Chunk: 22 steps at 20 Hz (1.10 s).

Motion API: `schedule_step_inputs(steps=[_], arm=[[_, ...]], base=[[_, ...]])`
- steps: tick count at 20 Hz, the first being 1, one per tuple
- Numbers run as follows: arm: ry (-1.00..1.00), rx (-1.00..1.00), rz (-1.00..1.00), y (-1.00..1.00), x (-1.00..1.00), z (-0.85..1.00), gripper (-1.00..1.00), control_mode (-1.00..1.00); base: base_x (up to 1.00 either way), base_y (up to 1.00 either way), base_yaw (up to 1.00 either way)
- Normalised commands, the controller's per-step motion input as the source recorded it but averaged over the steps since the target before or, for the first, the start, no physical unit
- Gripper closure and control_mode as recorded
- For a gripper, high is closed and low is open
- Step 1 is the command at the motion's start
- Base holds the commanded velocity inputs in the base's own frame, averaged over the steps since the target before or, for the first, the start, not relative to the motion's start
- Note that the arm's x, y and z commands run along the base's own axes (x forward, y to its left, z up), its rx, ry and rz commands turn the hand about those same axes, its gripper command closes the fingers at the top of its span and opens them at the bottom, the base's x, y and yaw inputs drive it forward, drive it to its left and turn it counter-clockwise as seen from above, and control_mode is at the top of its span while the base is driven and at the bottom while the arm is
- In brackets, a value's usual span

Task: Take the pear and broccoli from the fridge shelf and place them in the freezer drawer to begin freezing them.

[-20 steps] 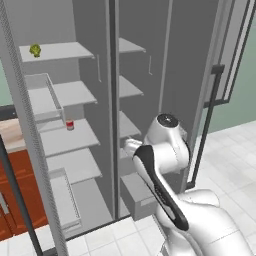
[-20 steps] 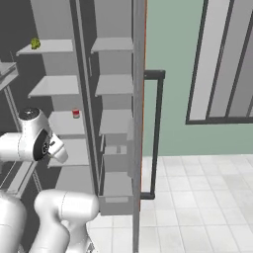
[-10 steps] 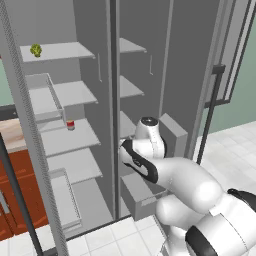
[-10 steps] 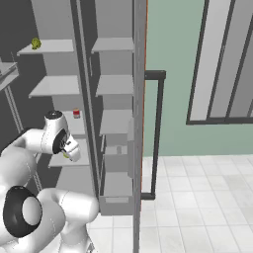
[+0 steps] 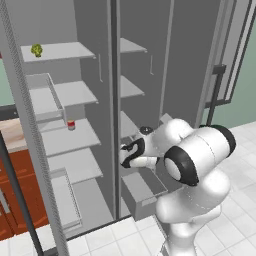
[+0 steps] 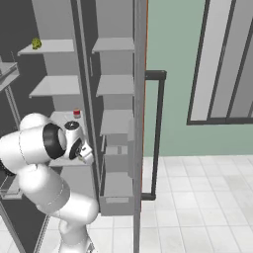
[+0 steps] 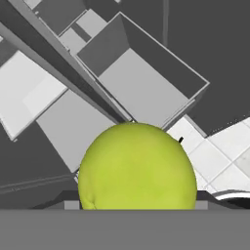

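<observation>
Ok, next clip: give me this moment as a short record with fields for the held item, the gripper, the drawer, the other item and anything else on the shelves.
held item: smooth yellow-green pear, large and close in the hand view
gripper: shut on the pear, low in front of the open fridge
drawer: plain mid-grey open-topped freezer drawer, pulled out and lying beyond the pear in the hand view; nothing seen in it
other item: lumpy yellow-green broccoli on the top shelf
also on shelves: small red-and-white can, on a lower shelf
</observation>
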Motion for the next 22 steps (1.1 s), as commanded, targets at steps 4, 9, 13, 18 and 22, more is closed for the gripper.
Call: schedule_step_inputs(steps=[4,9,13,18,22], arm=[[0.10,0.00,-0.17,0.00,0.47,-0.36,1.00,-1.00],[0.13,0.00,-0.18,-0.25,0.36,-0.33,1.00,-1.00],[0.15,0.00,-0.18,-0.22,0.45,-0.24,1.00,-1.00],[0.20,0.00,-0.12,-0.10,0.60,-0.28,1.00,-1.00],[0.15,0.00,-0.05,-0.12,0.44,-0.40,1.00,-1.00]], base=[[0.00,0.00,0.00],[0.00,0.00,0.00],[0.00,0.00,0.00],[0.00,0.00,0.00],[0.00,0.00,0.00]])
